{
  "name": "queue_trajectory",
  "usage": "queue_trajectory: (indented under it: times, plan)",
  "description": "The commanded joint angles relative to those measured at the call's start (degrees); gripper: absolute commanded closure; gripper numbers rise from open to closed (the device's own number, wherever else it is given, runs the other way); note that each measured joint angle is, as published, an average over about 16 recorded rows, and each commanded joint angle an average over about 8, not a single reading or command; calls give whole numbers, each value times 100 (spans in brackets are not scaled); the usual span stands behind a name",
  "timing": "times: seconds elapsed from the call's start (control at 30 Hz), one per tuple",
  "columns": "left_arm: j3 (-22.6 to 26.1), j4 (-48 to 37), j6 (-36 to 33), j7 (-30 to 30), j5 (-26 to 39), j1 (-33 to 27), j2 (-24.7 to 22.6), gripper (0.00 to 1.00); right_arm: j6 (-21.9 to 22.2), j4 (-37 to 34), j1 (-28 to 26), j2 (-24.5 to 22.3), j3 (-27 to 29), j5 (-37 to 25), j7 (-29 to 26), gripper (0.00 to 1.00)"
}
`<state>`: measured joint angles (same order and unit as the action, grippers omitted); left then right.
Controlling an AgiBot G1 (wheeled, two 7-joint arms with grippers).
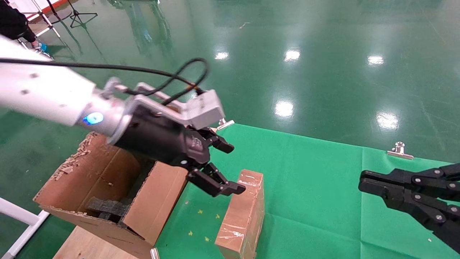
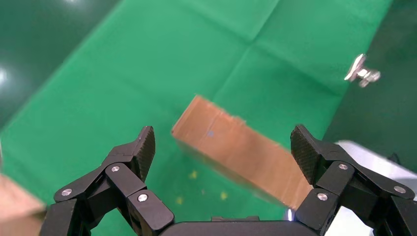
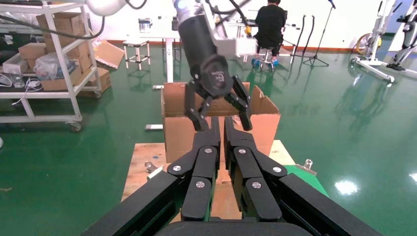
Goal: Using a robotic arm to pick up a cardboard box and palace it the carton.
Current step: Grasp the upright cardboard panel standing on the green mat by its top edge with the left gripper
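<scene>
The cardboard box [image 1: 242,216], brown and wrapped in shiny tape, lies on the green cloth [image 1: 316,201] just right of the carton [image 1: 154,201]. The carton is large with ragged flaps, and black foam [image 1: 107,207] sits inside it. The robotic arm [image 1: 46,95] reaches in from the left. Its left gripper [image 1: 233,168] hangs open above the box's far end with nothing between its fingers. From the left wrist view, the box [image 2: 241,152] lies below the open left gripper [image 2: 222,140], apart from both pads. My right gripper [image 1: 362,181] stays shut and empty at the right.
Metal clips [image 1: 399,151] [image 1: 224,124] pin the cloth's far edge. A wooden board [image 1: 90,244] lies under the carton, beside a white frame [image 1: 21,216]. Shiny green floor surrounds the table. Shelving [image 3: 59,59] and a seated person [image 3: 270,24] are far behind the carton [image 3: 265,120].
</scene>
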<state>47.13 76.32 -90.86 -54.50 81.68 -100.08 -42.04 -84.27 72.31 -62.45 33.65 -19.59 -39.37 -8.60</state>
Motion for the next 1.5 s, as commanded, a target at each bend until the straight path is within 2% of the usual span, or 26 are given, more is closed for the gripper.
queue_trajectory:
  times: [0.03,0.17,0.27,0.57,0.67,1.0,1.2,1.5]
  plan:
    - [454,-7,-43,-556,268,-391,-233,0,0,0,0,0,0,0,0,100]
    - [1275,-31,-78,-1341,462,-958,-552,0,1,-1,0,0,0,1,0,100]
    - [1691,-61,-100,-1624,562,-1213,-703,0,1,-2,0,-1,0,1,1,100]
    - [1827,-172,-30,-1691,477,-1239,-748,0,2,-2,0,-1,0,2,1,100]
    - [2070,-389,-19,-1924,372,-1337,-898,0,2,-3,0,-1,0,2,1,100]
    - [3491,-1558,-69,-2903,-582,-2078,-1761,0,2,-3,0,-1,-1,2,2,100]
    - [4339,-2151,-71,-3148,-1164,-2398,-2215,0,2,-3,0,-1,-2,3,2,100]
    - [5392,-3018,-45,-3223,-1850,-2480,-2828,0,2,-3,-1,-1,-2,3,2,100]
